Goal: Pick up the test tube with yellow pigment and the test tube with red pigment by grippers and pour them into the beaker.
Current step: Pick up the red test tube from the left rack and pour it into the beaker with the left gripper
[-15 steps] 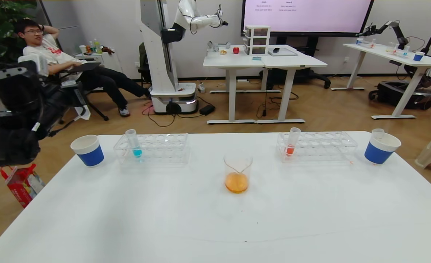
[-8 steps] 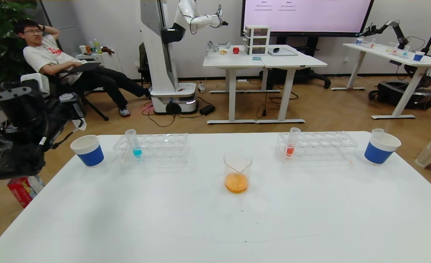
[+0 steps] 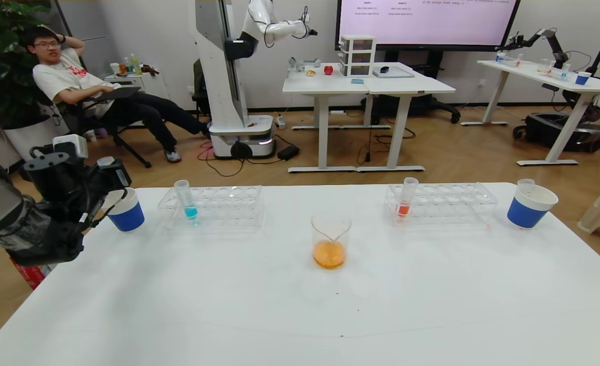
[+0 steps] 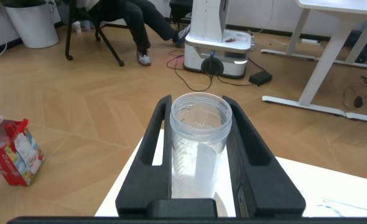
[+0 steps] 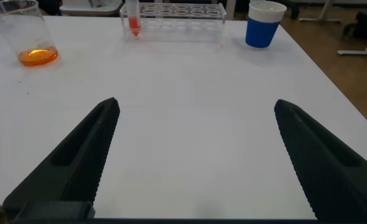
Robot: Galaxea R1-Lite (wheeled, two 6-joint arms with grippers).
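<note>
Across the head view, white table [image 3: 228,305] fills most of the frame; near edge and both near corners are cut off. Big wall screen [image 3: 427,20] far back has text lines, too small to read.

Left arm comes in from the left edge, shoulder side cut off. Left gripper [image 4: 198,104] is at the table's left edge, just beside the left blue paper cup [image 3: 127,216] and covering part of its rim. Its jaws are clamped on an empty clear test tube [image 4: 199,155], upright, open mouth up. Faint graduation marks on the tube wall, unreadable; no coloured liquid shows in it. The tube's lower end is hidden behind the gripper body.

Right gripper [image 5: 196,104] shows only in its wrist view: jaws spread wide, nothing between them, over bare table, well apart from the right rack. Out of the head view.

Two clear tube racks. Left rack [image 3: 228,203] holds one tube with blue liquid [image 3: 186,198] at its left end. Right rack [image 3: 452,203] holds the test tube with red pigment [image 3: 407,195] at its left end, orange-red liquid low in it. Other rack holes are hard to make out through the clear plastic.

Right blue paper cup [image 3: 528,213] sits beside the right rack, with a clear tube mouth [image 3: 526,184] sticking up above its rim; the rest is hidden inside.

Beaker [image 3: 331,229] stands mid-table between the racks, nearer the robot, with orange liquid in the bottom.

Red printed bag [image 4: 12,149] on the floor by the table corner, print unreadable.
</note>
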